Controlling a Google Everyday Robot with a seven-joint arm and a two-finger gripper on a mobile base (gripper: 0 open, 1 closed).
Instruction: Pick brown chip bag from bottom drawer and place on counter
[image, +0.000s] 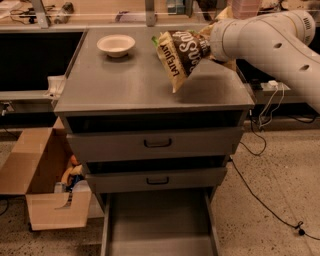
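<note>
counter (125, 85): grey, bowl (116, 44) at back | jaws hold brown chip bag (181, 52) above

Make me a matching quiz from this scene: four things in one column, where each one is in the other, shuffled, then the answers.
1 brown chip bag
2 white bowl
3 bottom drawer
4 cardboard box

A on the floor, far left
B pulled open, lowest of three
C on the counter, back left
D at the gripper, over the counter's right side

Pairs: 1-D, 2-C, 3-B, 4-A
</note>
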